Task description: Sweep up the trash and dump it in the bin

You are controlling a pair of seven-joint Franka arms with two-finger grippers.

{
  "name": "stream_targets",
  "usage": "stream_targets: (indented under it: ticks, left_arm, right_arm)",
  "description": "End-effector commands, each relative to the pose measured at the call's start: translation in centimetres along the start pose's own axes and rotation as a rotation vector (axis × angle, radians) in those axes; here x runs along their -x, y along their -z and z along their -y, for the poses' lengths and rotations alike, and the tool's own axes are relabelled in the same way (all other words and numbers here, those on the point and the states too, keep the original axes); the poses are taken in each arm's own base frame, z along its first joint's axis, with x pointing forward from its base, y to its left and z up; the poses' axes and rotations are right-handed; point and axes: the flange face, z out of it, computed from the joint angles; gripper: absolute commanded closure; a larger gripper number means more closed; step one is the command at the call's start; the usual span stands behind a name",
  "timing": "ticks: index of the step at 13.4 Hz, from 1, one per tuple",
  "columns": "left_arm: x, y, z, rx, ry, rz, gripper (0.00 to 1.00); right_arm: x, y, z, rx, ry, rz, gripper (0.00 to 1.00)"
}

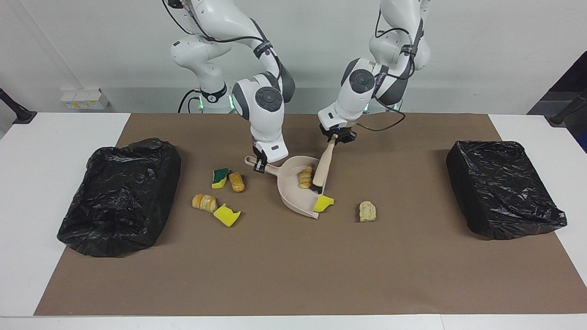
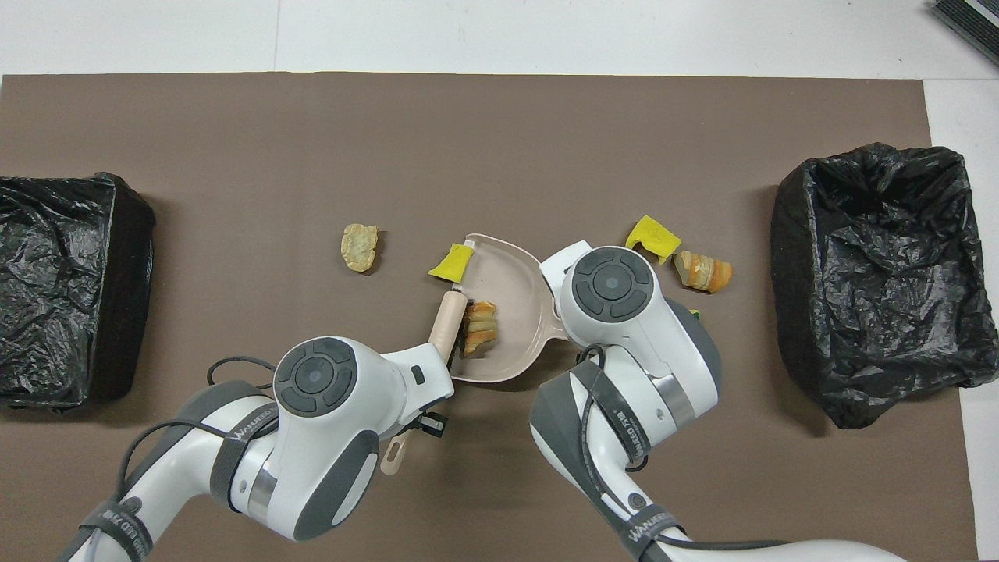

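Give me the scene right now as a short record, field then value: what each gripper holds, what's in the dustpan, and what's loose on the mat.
left gripper: shut on the brush handle, brush head in the dustpan
right gripper: shut on the dustpan handle
in dustpan: one bread chunk
at dustpan lip: yellow sponge piece, partly on the edge
loose scraps: lone bread chunk toward the left arm's end; four scraps toward the right arm's end
bins: two black-lined bins, one at each end of the mat

White table (image 1: 27,192), brown mat (image 1: 293,275) over middle; pale grey wall (image 1: 481,55).
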Motion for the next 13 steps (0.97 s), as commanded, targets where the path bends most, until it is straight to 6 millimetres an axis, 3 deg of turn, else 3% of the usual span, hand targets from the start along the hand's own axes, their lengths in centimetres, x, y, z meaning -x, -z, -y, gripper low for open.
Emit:
stream_targets:
  ticks: [1,3,5,10,13]
  left_arm:
    - [-0.3,3.6,-0.4,0.012,-0.023,0.046,1.0]
    - [-0.6,5.9,2.3,-0.015,-0.013,0.008,1.0]
    - [-1.2,6.8,4.5,-0.031,0.007,-0.013,1.0]
    - [-3.5,9.2,14.8,-0.125,0.091,-0.073,1.0]
    - [-5.5,9.2,21.2,-0.161,0.121,-0.134,1.0]
  right_arm:
    - [0.3,0.1,0.5,-0.016,-0.026,0.007,1.0]
    - [0.2,0.1,0.5,-0.016,-0.026,0.007,1.0]
    - [0.2,0.1,0.6,-0.016,-0.025,0.006,1.0]
    - [0.2,0.1,0.5,-0.015,-0.027,0.006,1.0]
    - [0.2,0.1,0.5,-0.016,-0.029,0.005,1.0]
